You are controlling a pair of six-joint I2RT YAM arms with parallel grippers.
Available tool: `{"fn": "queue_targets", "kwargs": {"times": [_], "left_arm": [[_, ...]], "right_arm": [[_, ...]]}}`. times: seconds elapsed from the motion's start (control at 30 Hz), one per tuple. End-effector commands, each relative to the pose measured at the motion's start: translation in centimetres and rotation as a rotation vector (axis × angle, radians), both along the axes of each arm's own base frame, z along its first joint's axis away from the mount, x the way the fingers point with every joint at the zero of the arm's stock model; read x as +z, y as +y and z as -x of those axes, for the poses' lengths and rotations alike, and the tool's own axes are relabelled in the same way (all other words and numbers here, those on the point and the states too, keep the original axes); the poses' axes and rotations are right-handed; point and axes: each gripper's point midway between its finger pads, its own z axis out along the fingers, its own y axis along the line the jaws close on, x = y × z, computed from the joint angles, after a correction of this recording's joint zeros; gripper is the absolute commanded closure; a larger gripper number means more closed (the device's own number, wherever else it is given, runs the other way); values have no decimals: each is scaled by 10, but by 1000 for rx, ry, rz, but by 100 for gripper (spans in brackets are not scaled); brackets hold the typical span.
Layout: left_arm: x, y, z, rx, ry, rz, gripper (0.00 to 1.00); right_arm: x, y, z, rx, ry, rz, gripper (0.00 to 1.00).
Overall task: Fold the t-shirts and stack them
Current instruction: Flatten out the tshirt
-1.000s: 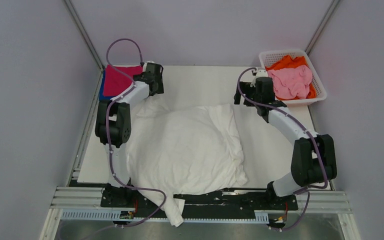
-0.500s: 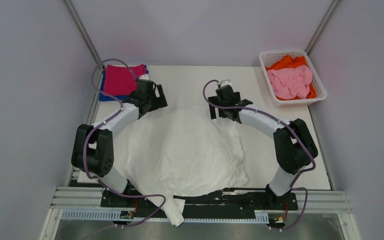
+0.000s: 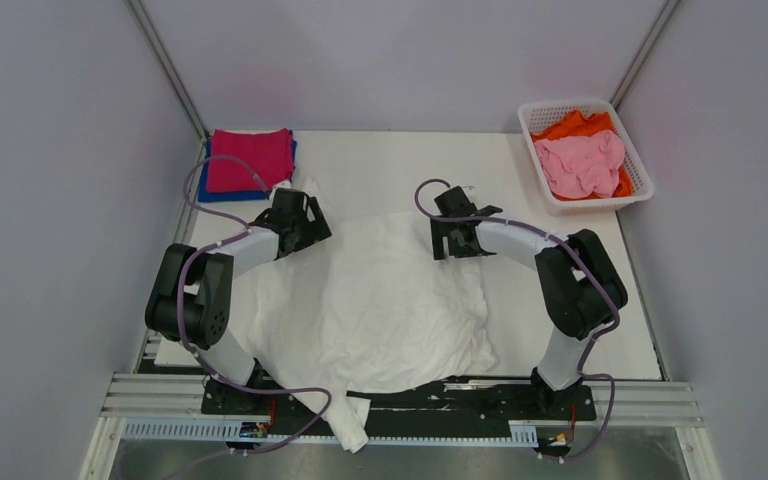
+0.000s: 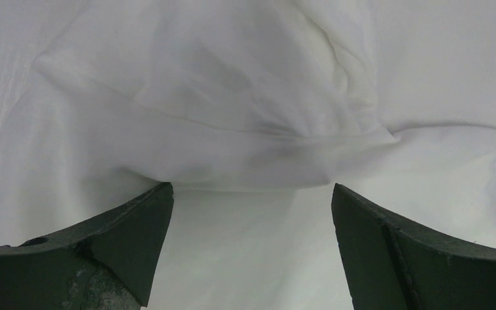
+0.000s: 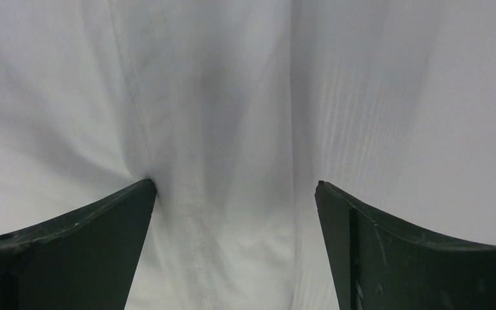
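A large white t-shirt (image 3: 380,300) lies crumpled across the middle of the table, its print hidden; one end hangs over the near edge. My left gripper (image 3: 305,228) is open, low over the shirt's far left edge; the left wrist view shows a cloth fold (image 4: 232,123) just beyond the spread fingers (image 4: 113,232). My right gripper (image 3: 457,243) is open, low over the shirt's far right edge, with a seamed strip of cloth (image 5: 219,194) between its fingers (image 5: 97,232). A folded magenta shirt (image 3: 250,158) lies on a blue one (image 3: 203,190) at the far left.
A white lattice basket (image 3: 640,175) at the far right holds a pink shirt (image 3: 582,162) on an orange one (image 3: 575,125). Grey walls close in on both sides. The metal rail (image 3: 400,400) runs along the near edge under the arm bases.
Both arms came back from the far corners toward the near side and lowered onto the white shirt's far edge. The shirt's far edge lies about where it was.
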Motion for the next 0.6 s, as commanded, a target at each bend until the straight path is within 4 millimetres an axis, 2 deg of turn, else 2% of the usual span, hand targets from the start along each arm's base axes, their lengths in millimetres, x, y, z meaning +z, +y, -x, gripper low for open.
{"fn": "queue_targets", "kwargs": {"times": [0.0, 0.13, 0.23, 0.5, 0.57], "left_arm": [[-17, 19, 3, 90, 18, 2, 0], [-19, 28, 4, 116, 22, -5, 0], [-20, 35, 5, 136, 31, -25, 0], [-20, 41, 5, 152, 33, -32, 0], [-19, 41, 5, 151, 33, -35, 0]], "right_arm": [[-6, -27, 1, -103, 20, -3, 0], [1, -56, -2, -197, 5, -22, 0], [5, -85, -1, -306, -7, -47, 0], [10, -178, 15, -648, -41, -72, 0], [16, -211, 24, -781, -52, -86, 0]]}}
